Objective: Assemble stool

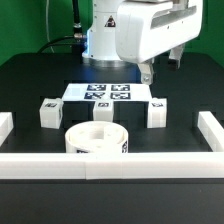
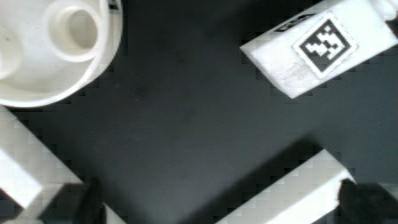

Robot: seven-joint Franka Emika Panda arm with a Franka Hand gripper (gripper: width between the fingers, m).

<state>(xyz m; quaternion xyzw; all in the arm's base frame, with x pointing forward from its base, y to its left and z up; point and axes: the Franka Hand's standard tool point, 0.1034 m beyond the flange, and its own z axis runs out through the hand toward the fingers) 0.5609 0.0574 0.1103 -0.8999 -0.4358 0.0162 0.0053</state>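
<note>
Above the worktop (image 1: 30, 80), my tool (image 1: 147, 74) hangs wide open and empty, near the leg (image 1: 157, 112) on the exterior view's right. The seat (image 1: 98, 140) lies beside a rail (image 1: 110, 165). I judge I'm fetching that leg; next I must descend and straddle it squarely.

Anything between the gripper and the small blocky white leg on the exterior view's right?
Nothing visible. The open gripper hangs near that small blocky white tagged leg, apart from it, with only bare black table between them. The round white ring-like seat sits off to the side, by the front rail.
</note>
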